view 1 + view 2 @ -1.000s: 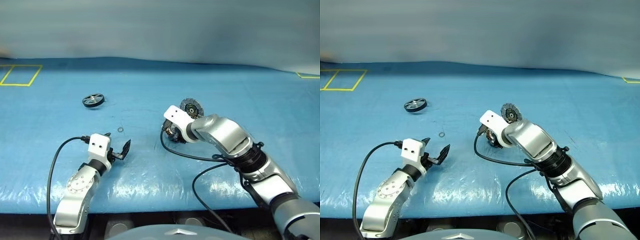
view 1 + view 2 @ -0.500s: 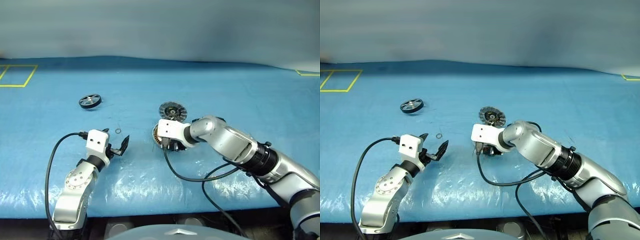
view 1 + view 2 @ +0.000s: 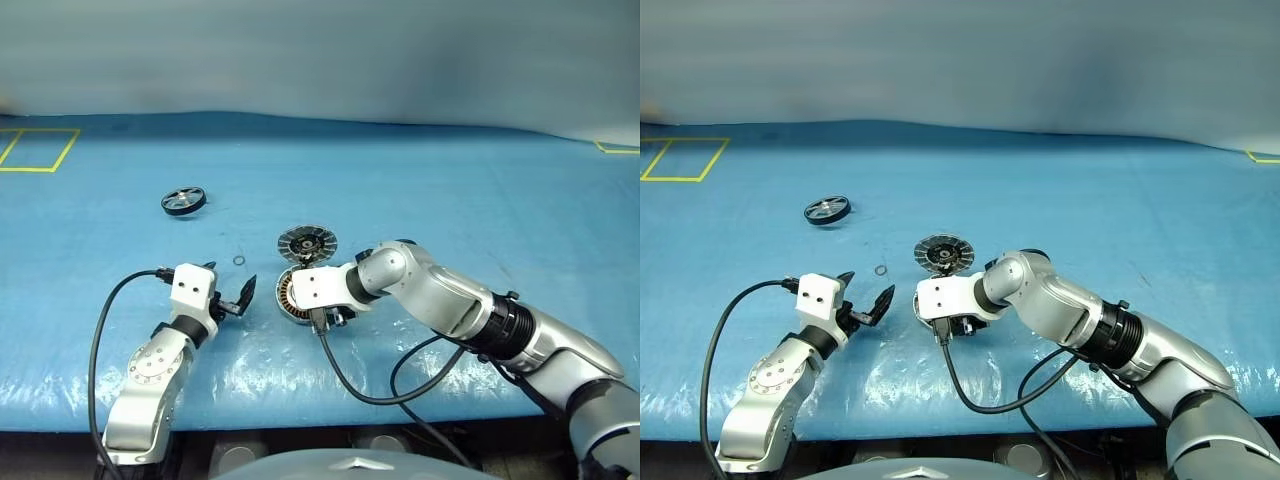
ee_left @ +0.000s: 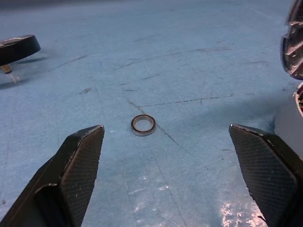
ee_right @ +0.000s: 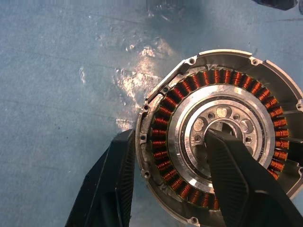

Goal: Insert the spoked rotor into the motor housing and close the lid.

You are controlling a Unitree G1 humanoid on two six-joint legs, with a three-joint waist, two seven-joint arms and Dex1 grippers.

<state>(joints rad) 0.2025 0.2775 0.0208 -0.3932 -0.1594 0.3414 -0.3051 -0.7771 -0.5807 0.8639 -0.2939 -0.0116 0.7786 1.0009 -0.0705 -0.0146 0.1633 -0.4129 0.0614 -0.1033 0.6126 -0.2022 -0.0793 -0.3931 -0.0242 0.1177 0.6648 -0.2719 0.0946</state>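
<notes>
The spoked rotor [image 3: 184, 200] rests tilted on its shaft at the back left of the blue table, also seen from the left wrist [image 4: 16, 45]. The motor housing [image 3: 289, 297] sits low at the middle, its coppery windings [image 5: 227, 75] facing up. My right gripper [image 5: 168, 139] is shut on the housing, one finger outside the rim and the other in the centre hole. The lid [image 3: 307, 243] hangs open behind the housing, showing its segmented inner face. My left gripper [image 3: 232, 283] stands open just left of the housing, holding nothing.
A tiny thin ring [image 4: 143, 125] lies on the table just ahead of the left gripper's fingers [image 4: 80, 156]. Yellow tape marks [image 3: 35, 150] sit at the back left and far right. Black cables loop off both wrists near the front table edge [image 3: 320, 400].
My right arm has brought the housing left and nearer, rolling the wrist so the gripper points down. The lid, upright before, now lies open and face up. The left arm stayed put.
</notes>
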